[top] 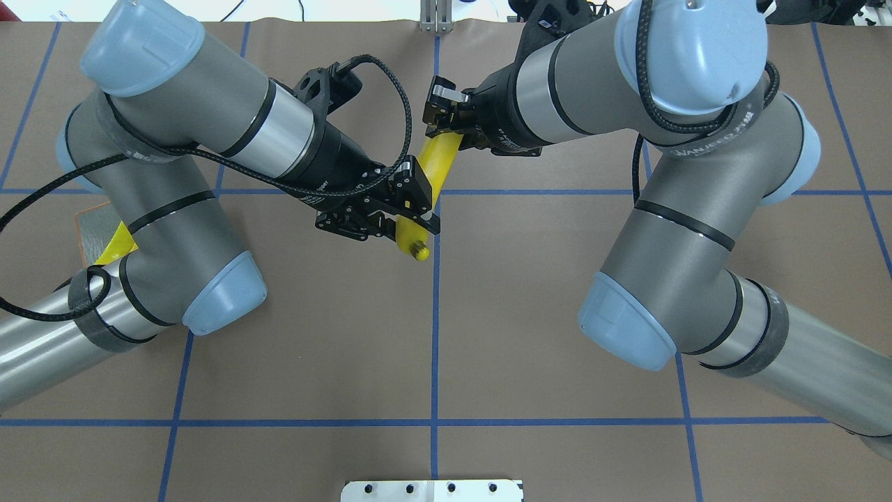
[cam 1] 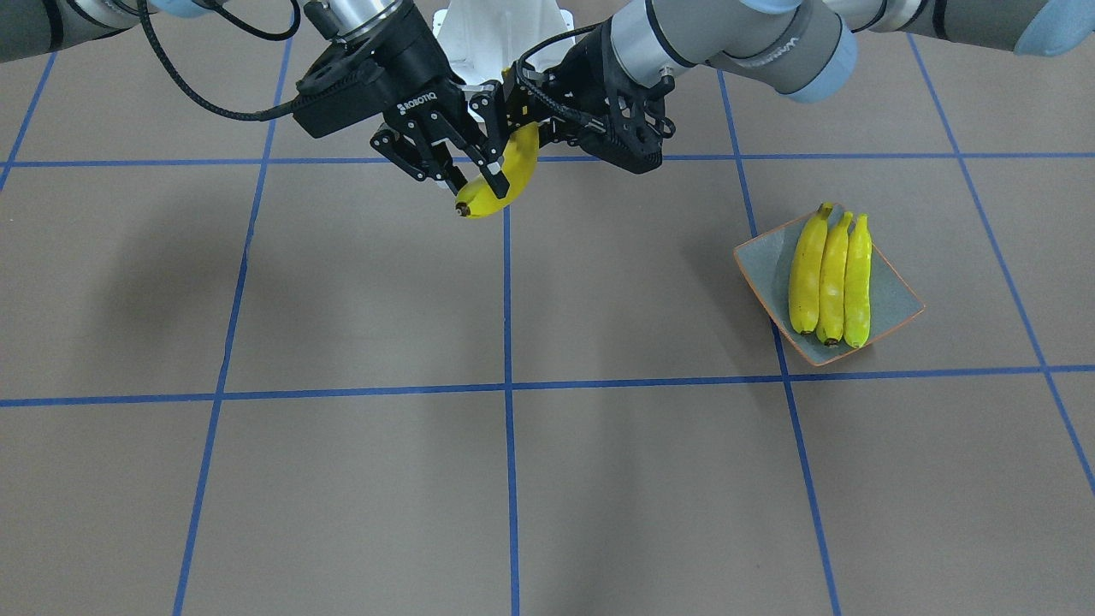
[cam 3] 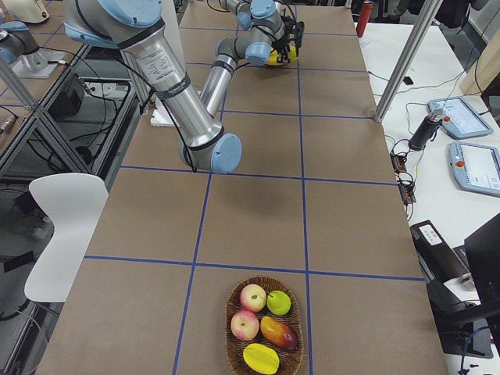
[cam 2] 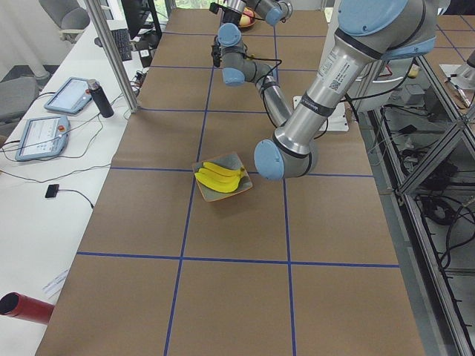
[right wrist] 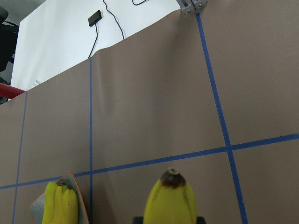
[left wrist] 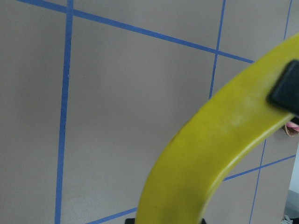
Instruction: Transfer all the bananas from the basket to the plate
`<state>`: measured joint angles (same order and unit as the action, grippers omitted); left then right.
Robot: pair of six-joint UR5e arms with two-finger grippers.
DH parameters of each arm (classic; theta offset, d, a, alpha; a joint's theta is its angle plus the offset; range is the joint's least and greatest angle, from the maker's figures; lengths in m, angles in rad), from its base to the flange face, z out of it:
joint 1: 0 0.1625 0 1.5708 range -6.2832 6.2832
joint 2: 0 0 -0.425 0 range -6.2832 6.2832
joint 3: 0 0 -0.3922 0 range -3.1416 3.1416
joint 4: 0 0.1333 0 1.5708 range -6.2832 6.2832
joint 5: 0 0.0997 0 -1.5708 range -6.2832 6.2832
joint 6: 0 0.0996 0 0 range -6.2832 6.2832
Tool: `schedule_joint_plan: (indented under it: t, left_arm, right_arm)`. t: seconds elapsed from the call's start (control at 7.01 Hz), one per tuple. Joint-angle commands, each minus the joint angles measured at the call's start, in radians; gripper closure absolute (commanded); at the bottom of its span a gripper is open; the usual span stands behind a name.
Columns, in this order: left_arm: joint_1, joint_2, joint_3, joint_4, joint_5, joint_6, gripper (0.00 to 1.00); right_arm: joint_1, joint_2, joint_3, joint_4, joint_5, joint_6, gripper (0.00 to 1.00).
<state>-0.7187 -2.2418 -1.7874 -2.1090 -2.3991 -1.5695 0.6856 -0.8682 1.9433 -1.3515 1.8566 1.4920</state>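
1. Front view: right pincer (cam 1: 476, 182) clamps a banana (cam 1: 520, 156) above the desk (cam 1: 342, 299); three bananas (cam 1: 831, 278) lie side by side on the plate (cam 1: 766, 257).
2. Overhead: left pincer (top: 420, 209), closed, grips the same banana near its other end.

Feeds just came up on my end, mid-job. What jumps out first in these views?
A banana hangs in mid-air over the table's centre line, about midway between the robot's base and the table's far edge. The right gripper is on its far end and the left gripper on its near end, both apparently shut on it, like a hand-over. On the robot's left, three bananas lie side by side on the plate.
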Motion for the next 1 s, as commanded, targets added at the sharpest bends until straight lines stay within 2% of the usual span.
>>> schedule_joint_plan:
  t: [0.0,0.14,0.71,0.86]
  left_arm:
    - [0.001,0.002,-0.003,0.003,0.000,-0.017,1.00]
    - [0.001,0.002,-0.003,0.000,0.000,-0.053,1.00]
    - [-0.002,0.014,-0.003,0.009,-0.002,-0.057,1.00]
    - [-0.010,0.046,-0.004,0.010,-0.002,-0.057,1.00]
  right_arm:
    - [0.000,0.000,-0.001,0.000,0.000,0.001,0.91]
    - [0.000,0.000,-0.001,0.002,-0.004,0.004,0.01]
    - [0.014,-0.011,0.003,0.046,-0.004,0.091,0.00]
    - [0.041,-0.037,0.012,0.046,-0.001,0.097,0.00]
